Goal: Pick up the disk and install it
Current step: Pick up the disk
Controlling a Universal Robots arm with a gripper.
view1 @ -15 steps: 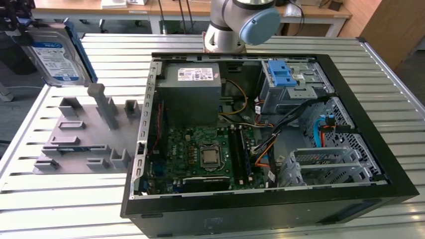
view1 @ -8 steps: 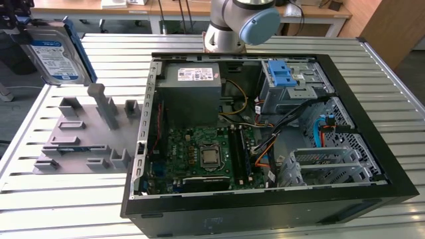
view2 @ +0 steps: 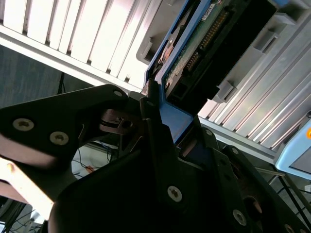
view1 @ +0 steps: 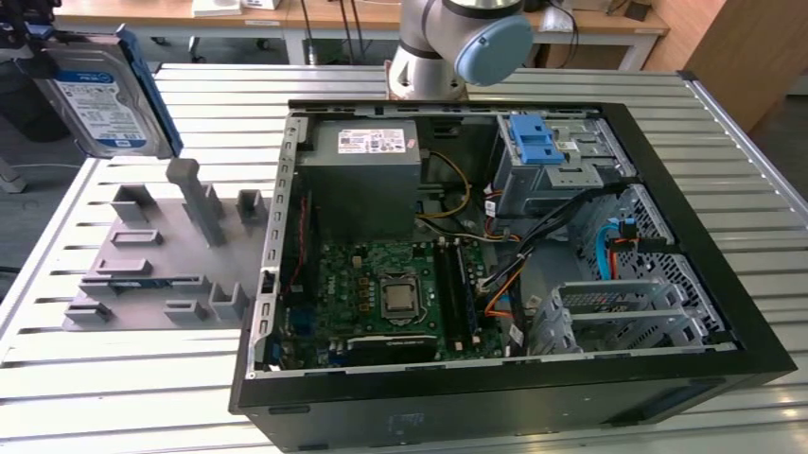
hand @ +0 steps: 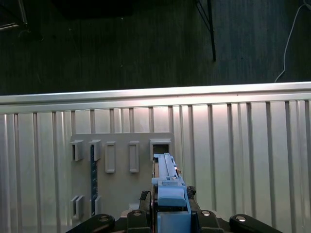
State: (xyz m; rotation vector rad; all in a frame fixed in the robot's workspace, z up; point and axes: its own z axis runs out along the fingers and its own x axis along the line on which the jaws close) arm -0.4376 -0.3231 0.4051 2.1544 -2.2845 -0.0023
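Exterior view – disk (view1: 104, 93): it is raised clear of the tabletop (view1: 151, 397) at the exterior view's far left. It stands nearly upright, with its white-and-blue label facing the camera.
Exterior view – fixture (view1: 165, 255): a grey slotted rack lies flat on the tabletop, below the disk and just beside the computer case (view1: 707, 369).
Exterior view – computer case: it lies on its side with the panel off, and the motherboard (view1: 392, 293) is exposed. A blue latch piece (view1: 536, 147) sits on the drive cage at the far corner.
Exterior view – arm (view1: 461, 38): its base stands behind the case.
Second wrist view – tool (view2: 167, 116): the jaws are narrow and clamped on the blue carrier frame at one end of the disk (view2: 204, 43).
Second wrist view – disk: its green circuit-board side is visible, with the grey fixture and the slatted tabletop beyond it.
First wrist view – disk (hand: 167, 179): it is seen edge-on and projects from the tool (hand: 171, 216). It is in line with one pocket of the fixture (hand: 121, 165).
First wrist view – contact: I cannot tell whether the disk touches the fixture.
First wrist view – floor (hand: 146, 43): it lies dark beyond the tabletop edge.
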